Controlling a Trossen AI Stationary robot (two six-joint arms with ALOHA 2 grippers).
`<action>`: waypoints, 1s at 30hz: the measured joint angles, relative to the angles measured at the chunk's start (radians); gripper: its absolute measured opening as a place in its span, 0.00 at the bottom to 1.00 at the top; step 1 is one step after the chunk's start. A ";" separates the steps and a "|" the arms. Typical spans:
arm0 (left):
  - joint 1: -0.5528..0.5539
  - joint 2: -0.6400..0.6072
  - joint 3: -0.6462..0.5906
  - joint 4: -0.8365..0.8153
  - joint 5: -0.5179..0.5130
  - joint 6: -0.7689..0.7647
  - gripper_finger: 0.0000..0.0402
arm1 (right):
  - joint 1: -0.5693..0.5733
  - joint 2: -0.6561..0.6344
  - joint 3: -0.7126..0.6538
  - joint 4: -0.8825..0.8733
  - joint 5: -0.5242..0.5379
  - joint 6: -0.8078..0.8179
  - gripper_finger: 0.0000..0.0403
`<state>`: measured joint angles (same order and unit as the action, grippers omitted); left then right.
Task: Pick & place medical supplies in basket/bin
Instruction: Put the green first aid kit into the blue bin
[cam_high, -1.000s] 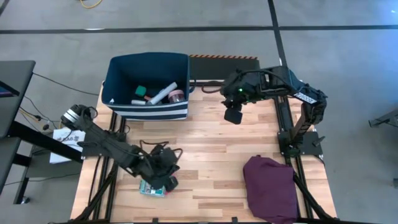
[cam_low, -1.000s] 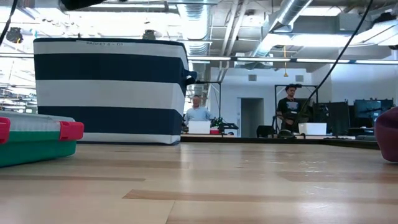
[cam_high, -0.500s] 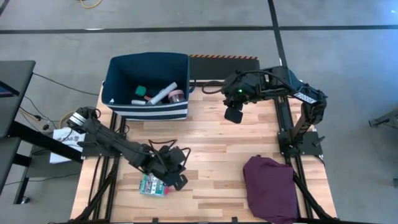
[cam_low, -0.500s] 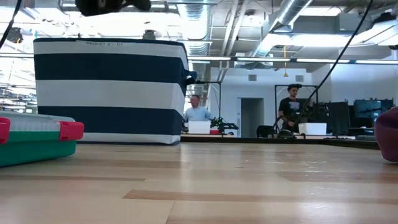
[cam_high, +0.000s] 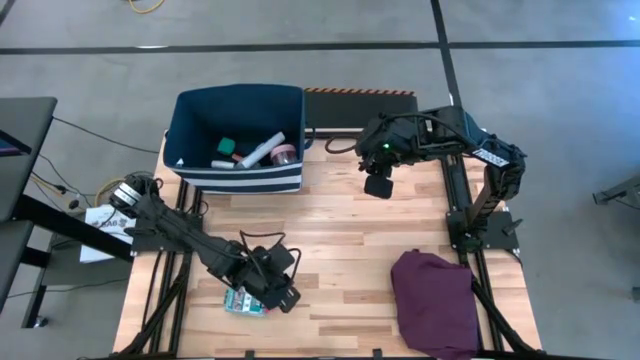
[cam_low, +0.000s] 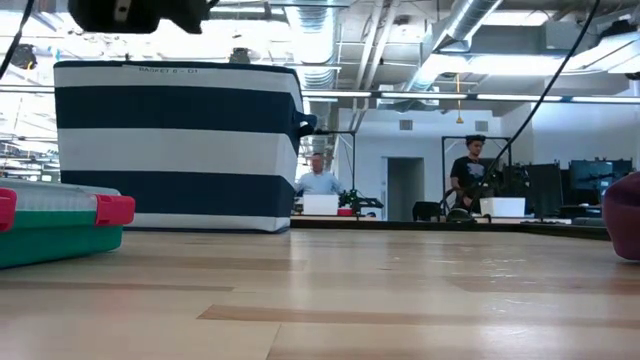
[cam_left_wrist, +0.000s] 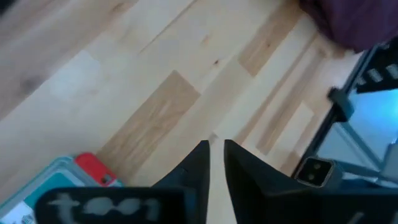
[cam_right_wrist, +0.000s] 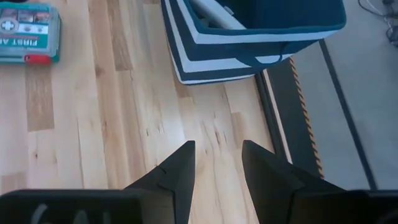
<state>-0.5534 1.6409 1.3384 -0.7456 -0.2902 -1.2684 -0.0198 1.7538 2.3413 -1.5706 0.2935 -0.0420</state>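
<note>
L jaws (cam_high: 284, 297) moved off box (cam_high: 243, 301), now just beside it | L nearly shut, slim gap, empty | R jaws (cam_high: 377, 187) part-open, empty, near bin (cam_high: 190, 110) | several items in bin; box left on surface

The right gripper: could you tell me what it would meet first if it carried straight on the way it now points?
Probably bare table: the right gripper is open and empty, pointing at wood just short of the navy bin. Depth is unclear.
</note>
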 joint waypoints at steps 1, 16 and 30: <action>-0.006 0.004 -0.001 -0.008 0.011 -0.001 0.11 | -0.002 0.000 0.000 0.000 0.000 -0.010 0.31; 0.034 0.250 0.023 -0.088 0.295 -0.245 0.29 | -0.013 0.021 -0.002 0.048 0.000 -0.121 0.31; 0.035 0.283 0.112 -0.255 0.284 -0.308 0.26 | -0.057 0.036 -0.010 0.072 -0.001 -0.153 0.31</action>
<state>-0.5182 1.9243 1.4502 -1.0003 -0.0060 -1.5764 -0.0765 1.7897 2.3310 -1.4990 0.2928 -0.1947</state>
